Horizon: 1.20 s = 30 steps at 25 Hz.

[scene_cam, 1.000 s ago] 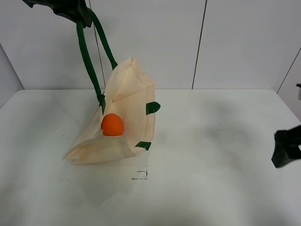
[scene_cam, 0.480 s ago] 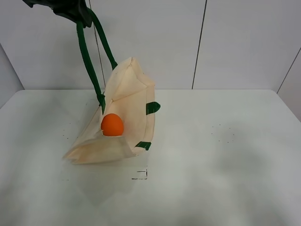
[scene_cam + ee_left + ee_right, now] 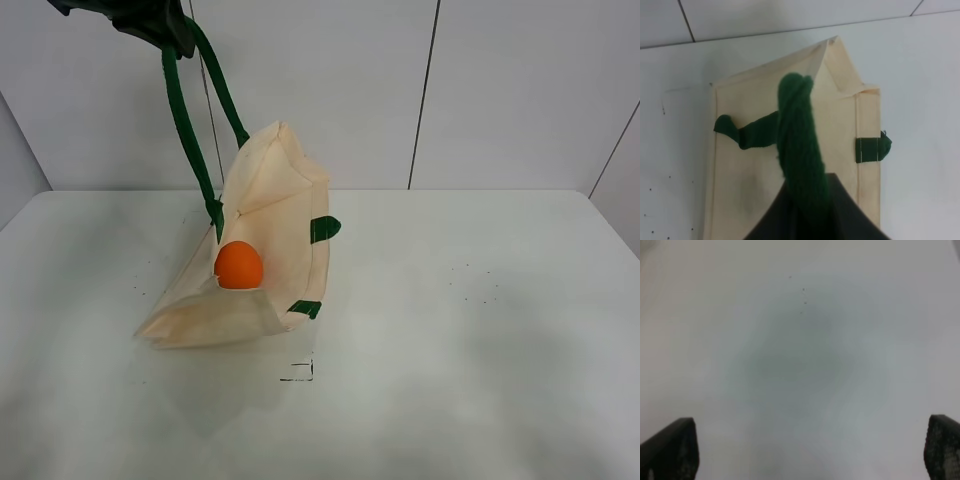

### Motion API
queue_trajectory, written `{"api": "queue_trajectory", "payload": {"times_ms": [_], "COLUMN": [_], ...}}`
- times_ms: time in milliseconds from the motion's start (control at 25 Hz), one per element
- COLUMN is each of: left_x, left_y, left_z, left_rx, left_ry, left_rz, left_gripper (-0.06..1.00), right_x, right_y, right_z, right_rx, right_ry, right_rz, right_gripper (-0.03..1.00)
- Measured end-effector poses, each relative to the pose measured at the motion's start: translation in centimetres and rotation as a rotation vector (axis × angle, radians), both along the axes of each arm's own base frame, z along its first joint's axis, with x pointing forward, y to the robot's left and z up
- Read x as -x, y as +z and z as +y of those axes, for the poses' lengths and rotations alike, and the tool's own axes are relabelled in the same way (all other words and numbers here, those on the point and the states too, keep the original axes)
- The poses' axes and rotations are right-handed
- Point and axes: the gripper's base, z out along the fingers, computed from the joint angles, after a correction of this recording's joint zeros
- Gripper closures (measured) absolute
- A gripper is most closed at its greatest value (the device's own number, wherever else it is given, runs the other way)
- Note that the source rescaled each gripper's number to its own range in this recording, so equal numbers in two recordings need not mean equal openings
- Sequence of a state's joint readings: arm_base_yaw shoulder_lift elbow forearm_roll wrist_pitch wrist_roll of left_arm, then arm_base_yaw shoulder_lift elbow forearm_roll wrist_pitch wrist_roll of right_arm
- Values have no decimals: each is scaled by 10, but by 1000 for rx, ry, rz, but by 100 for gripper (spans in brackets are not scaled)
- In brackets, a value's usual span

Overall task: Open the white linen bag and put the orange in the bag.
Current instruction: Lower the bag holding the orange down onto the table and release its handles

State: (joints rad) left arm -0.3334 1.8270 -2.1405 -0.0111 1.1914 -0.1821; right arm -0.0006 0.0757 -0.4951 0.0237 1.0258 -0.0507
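Observation:
The white linen bag [image 3: 270, 240] hangs half lifted on the table, its mouth open toward the front. The orange [image 3: 239, 266] rests inside the open mouth. My left gripper [image 3: 160, 25] is high at the top left, shut on the bag's dark green handle [image 3: 185, 120]. In the left wrist view the green handle [image 3: 800, 145] runs up into the gripper above the bag [image 3: 740, 180]. My right gripper [image 3: 812, 450] is out of the exterior high view; in its wrist view its fingers [image 3: 672, 450] stand wide apart over bare table, holding nothing.
The white table [image 3: 470, 330] has a small black square mark [image 3: 298, 372] in front of the bag. A white panelled wall [image 3: 500, 90] stands behind. A second green handle [image 3: 325, 228] lies against the bag's right side.
My right gripper has withdrawn from the right edge of the exterior high view and is no longer seen there. The bag, the orange and the left gripper have not moved.

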Motion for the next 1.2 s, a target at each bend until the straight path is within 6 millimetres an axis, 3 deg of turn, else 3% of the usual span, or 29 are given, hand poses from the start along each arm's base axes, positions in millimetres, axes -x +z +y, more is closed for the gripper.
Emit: {"api": "queue_trajectory", "payload": {"times_ms": [280,440,520,720,880,960,1160,1200], "left_x": [0,-4,-12,-45,-60,-63,-65,-65], "left_y": [0,-19,-38,-120,-169,-180,-181,-181], "left_z": [0,-2,-5,-20,-29,-33,-37,-37], "left_rx": [-2,-21,-29,-28,-26,-16,32,34], "left_ry": [-2,-2,-3,-8,-43,-66,-80,-76], "left_rz": [1,56,92,226,313,328,312,311], "left_gripper": [94,94,94,94,92,81,10,5], "right_x": [12,12,12,12,12,12,12,12], "right_y": [0,0,0,0,0,0,0,0], "right_z": [0,0,0,0,0,0,0,0], "right_rx": [-2,-2,-2,-3,-3,-3,-3,-3], "right_ry": [2,3,3,3,3,3,3,3], "right_rz": [-78,-78,-78,-78,-78,-78,-78,-78], "right_gripper": [-3,-3,-3,-3,-3,-3,-3,-3]}}
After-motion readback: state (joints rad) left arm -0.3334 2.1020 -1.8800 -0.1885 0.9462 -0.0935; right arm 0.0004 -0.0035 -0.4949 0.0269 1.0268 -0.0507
